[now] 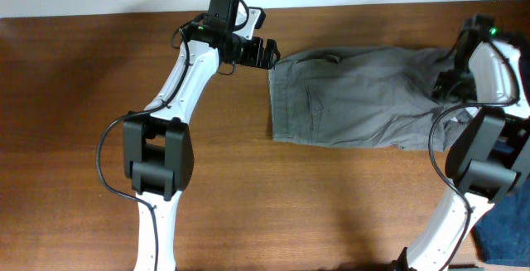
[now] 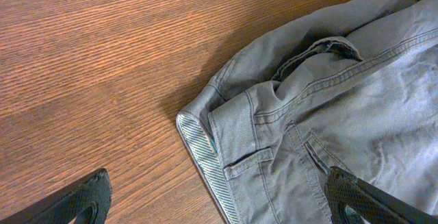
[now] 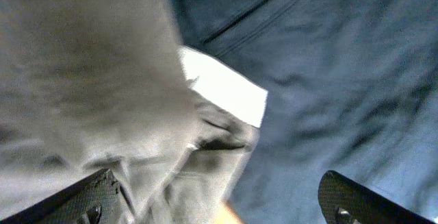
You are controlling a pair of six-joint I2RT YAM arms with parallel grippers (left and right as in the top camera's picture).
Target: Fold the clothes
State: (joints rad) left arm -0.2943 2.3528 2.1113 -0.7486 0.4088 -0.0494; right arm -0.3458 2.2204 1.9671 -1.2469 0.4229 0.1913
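Black textured fingertips (image 2: 85,198) of the left gripper (image 2: 222,200) poke in at both lower corners of the left wrist view, cut off by the frame edge. Its jaws stand wide apart w/ nothing clamped, hovering over a corner of the clothes (image 2: 328,114). We see the right gripper (image 3: 219,203) the same way in its own wrist view: two dark tips far apart, holding nothing we can make out. That view is badly blurred (grey cloth fills the left half, so close it smears), and we cannot tell whether cloth touches the left-hand tip. From overhead this gripper is visible over the right end of the clothes.

Materials: the clothes are one mid-grey woven cotton garment, matte, w/ double-stitched seams. A pocket opening gapes, and the waistband corner is turned out to show a pale striped lining (image 2: 202,148). A small white label (image 3: 226,87), approx. rectangular, shows in the blurred view beside dark navy fabric (image 3: 342,80).

Position: the garment lies rumpled and roughly rectangular on the brown wood-grain table (image 1: 83,97), right of centre toward the far edge. Its far-left corner is beneath the left gripper and its right end is under the right arm.
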